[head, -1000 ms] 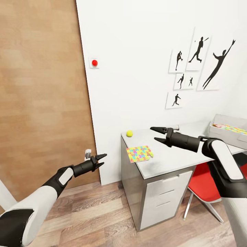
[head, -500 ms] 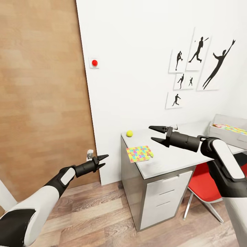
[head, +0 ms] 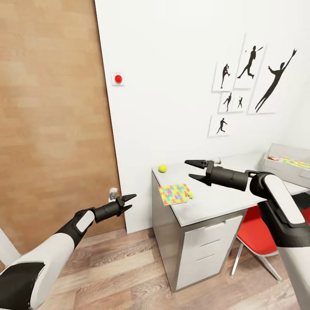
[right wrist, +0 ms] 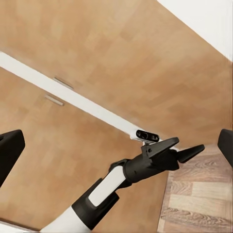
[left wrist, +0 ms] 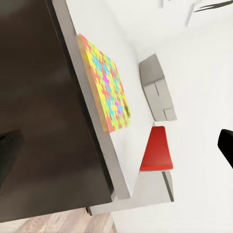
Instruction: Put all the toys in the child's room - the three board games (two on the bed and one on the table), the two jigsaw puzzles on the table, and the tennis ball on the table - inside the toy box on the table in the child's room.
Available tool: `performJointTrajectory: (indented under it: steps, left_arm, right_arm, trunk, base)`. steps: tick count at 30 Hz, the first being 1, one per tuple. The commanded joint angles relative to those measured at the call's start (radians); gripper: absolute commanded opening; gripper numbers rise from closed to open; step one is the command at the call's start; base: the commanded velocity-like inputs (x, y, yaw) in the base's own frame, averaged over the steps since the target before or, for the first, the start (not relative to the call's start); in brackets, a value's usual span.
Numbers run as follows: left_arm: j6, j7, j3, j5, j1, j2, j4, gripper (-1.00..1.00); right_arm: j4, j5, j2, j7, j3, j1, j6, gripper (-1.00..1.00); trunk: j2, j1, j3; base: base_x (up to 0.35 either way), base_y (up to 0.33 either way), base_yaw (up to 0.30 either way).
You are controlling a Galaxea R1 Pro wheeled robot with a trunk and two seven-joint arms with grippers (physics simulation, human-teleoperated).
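- Left gripper [head: 129,199]: nearest to you, held out over the wooden floor [head: 129,258], short of the table's end and lower than its top. Its fingers stand wide open in the head view; in the right wrist view the same gripper [right wrist: 187,154] shows a clear gap and carries nothing.
- Right gripper [head: 192,168]: over the table [head: 215,202], jaws spread wide and empty, fingertips pointing toward the table's end by the wall.
- Jigsaw puzzle [head: 174,192]: flat on the tabletop, below and just ahead of your right fingertips, at the end edge and seemingly overhanging it a little. Its long axis runs roughly across the line of your right fingers. The left wrist view shows the same puzzle [left wrist: 104,87] lying along the table edge.
- Tennis ball [head: 162,168]: farther ahead of the right fingertips, at about their height in the picture, near the table's back corner by the wall.
- Governing relation: the right arm is the nearer to both toys; judged from here, you reach the puzzle by lowering, the ball by extending.
- Toy box [head: 275,163]: behind the right gripper, back past its elbow along the table, with a coloured flat piece already inside.
- Red chair [head: 254,234]: beneath the table, under your right forearm.
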Motion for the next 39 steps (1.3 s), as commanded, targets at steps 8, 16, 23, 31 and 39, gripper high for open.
performJointTrajectory:
  steps: [8,16,23,31,39]
  left_arm:
    - [0.005,-0.001,-0.001,0.005,-0.001,-0.001,0.000,1.00]
    - [0.003,0.001,-0.001,0.005,-0.001,-0.001,0.001,1.00]
    - [0.004,0.001,0.003,0.005,0.000,-0.002,0.002,1.00]
    - [0.007,0.051,0.065,0.009,0.001,-0.030,0.073,1.00]
    - [0.008,0.199,0.205,0.012,0.001,-0.059,0.111,1.00]
  right_arm:
    - [0.000,-0.014,0.007,-0.078,0.001,-0.002,-0.001,1.00]
    - [0.001,-0.014,0.009,-0.088,0.001,-0.002,-0.002,1.00]
    - [0.003,-0.014,0.012,-0.096,0.001,-0.002,-0.003,1.00]
    - [0.003,-0.014,0.014,-0.136,0.001,-0.002,-0.003,1.00]
    - [0.005,-0.013,0.014,-0.142,0.000,-0.002,-0.003,1.00]
  trunk:
    - [-0.001,0.000,-0.001]
    - [-0.001,0.000,-0.001]
    - [-0.001,0.000,-0.001]
    - [-0.001,0.000,-0.001]
    - [-0.001,0.000,-0.001]
  base:
    - [0.166,0.000,0.000]
    - [0.091,0.000,0.000]
    - [0.153,0.000,0.000]
    - [0.018,0.000,0.000]
    - [0.001,0.000,0.000]
